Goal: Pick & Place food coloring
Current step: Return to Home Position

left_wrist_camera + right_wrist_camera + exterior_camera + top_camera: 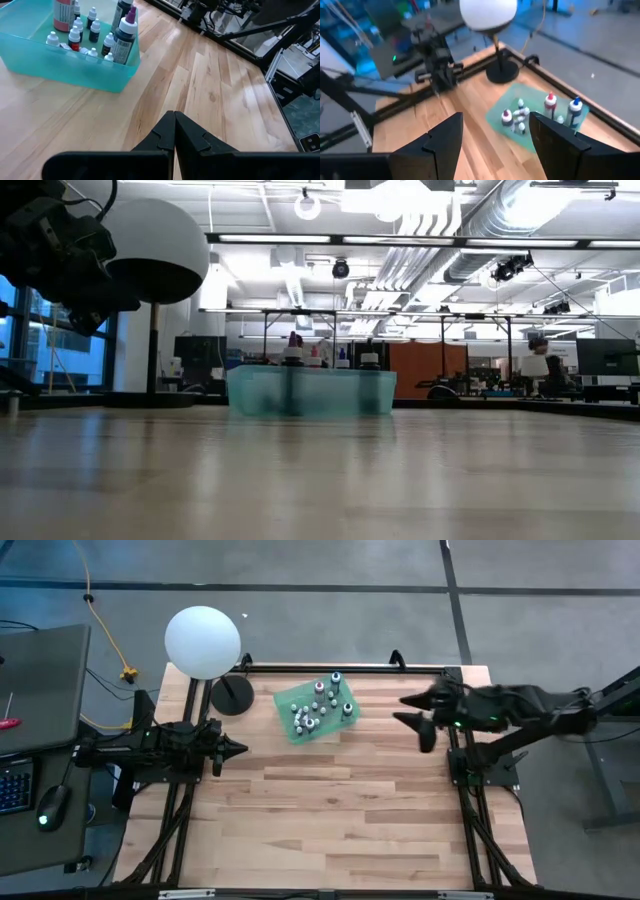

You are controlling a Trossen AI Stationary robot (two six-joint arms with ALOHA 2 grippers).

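Note:
The food coloring (pixel 320 703) is several small bottles standing upright in a shallow teal tray (pixel 296 728) on the far middle of the table. In the left wrist view the bottles (pixel 107 42) show white caps, and one taller bottle has a purple cap. My left gripper (pixel 238 748) rests shut, low at the table's left side, pointing toward the right, with the tray beyond and beside it. My right gripper (pixel 412 710) hangs open, raised over the table's right side, clear of the tray (pixel 495 117), with nothing between its fingers (pixel 445 137).
A white globe lamp (pixel 203 640) stands on a black round base (pixel 232 695) at the far left corner, close to the tray. Bare wooden tabletop (pixel 340 810) stretches across the middle and near side. Black frame rails (pixel 350 667) run along the far edge.

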